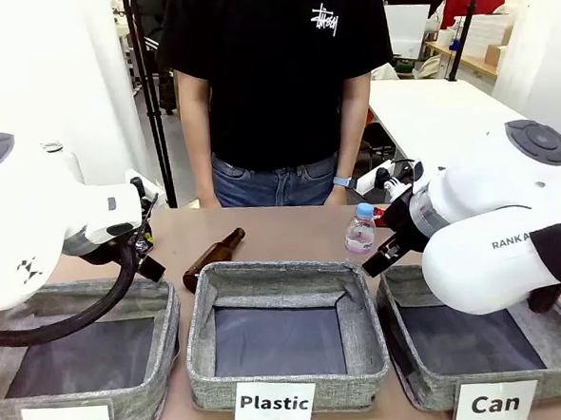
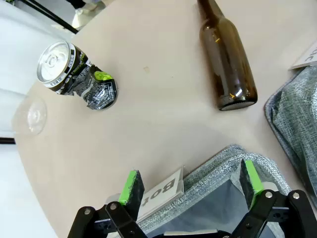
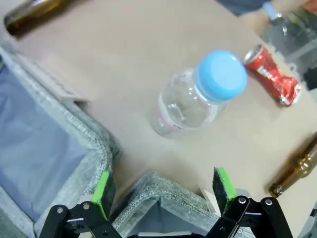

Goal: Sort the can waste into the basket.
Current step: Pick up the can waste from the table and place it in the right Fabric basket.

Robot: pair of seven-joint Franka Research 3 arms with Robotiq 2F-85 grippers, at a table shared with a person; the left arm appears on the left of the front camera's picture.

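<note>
**Three baskets, two cans, two spread grippers.** Three grey fabric baskets line the near edge of the table [image 1: 291, 230] in the front view. The Bottle basket [image 1: 140, 409] sits at lower left, the Plastic basket [image 1: 353, 384] in the middle and the Can basket [image 1: 420, 387] at lower right, its dark lining showing. A person [image 1: 272, 77] in a black T-shirt stands at the far side. The white left arm [image 1: 33, 216] enters from the frame's left and the right arm [image 1: 511, 243] from its right.

We count two cans, both on the tabletop outside the baskets. The black-and-silver can [image 2: 77, 74], crumpled, sits in the upper left of the left wrist view, well apart from a brown glass bottle [image 2: 228, 59] lying at upper right. The red can [image 3: 272, 74], crushed and on its side, lies in the upper right of the right wrist view. Near it, at centre frame, one clear plastic bottle [image 3: 198, 99] with a blue cap stands upright. We see two brown bottles in that view — one bottle [image 3: 29, 12] at the upper left corner, another bottle [image 3: 297, 171] at the right edge.

The left gripper [image 2: 189, 171] hangs over a corner of the Bottle basket, green pads spread wide and gripping nothing. The right gripper [image 3: 161, 173] hangs above the Can basket's rim — just as wide, also holding nothing.
</note>
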